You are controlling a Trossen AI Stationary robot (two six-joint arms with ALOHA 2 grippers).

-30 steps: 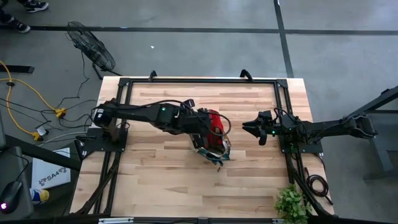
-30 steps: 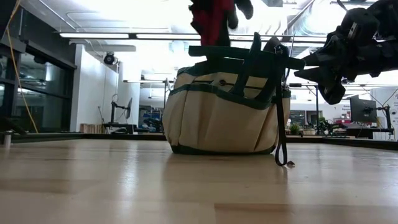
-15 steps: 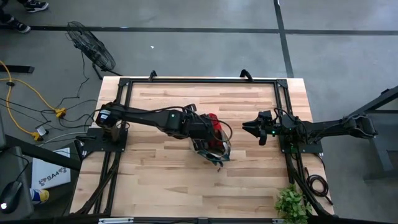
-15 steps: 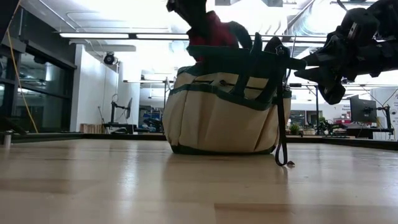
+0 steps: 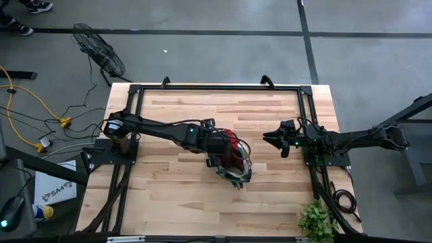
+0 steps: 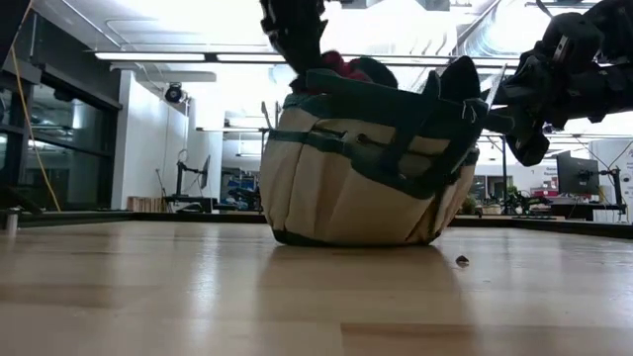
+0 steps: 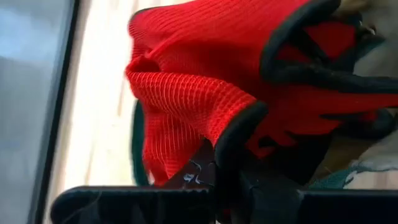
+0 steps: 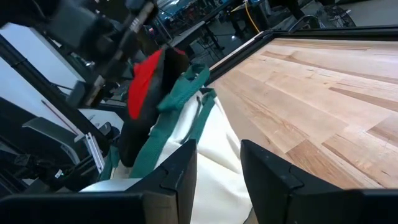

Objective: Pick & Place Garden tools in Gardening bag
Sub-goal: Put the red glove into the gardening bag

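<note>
Left gripper [image 5: 223, 150]: you have it at the bag mouth, pinching the red glove [image 7: 205, 81].
Red glove: half inside the gardening bag [image 6: 361, 163], directly below.
Right gripper [image 5: 270, 139]: spread, empty, waiting beside the bag, farther away.

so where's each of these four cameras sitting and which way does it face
High view: above the table, looking straight down; both arms show, left gripper at the gardening bag.
Low view: at table-top height, looking level across at the bag; arms enter from above.
Left wrist view: on the left arm, close on the red glove.
Right wrist view: on the right arm, past its open fingers.
All four share the bag and glove.
</note>
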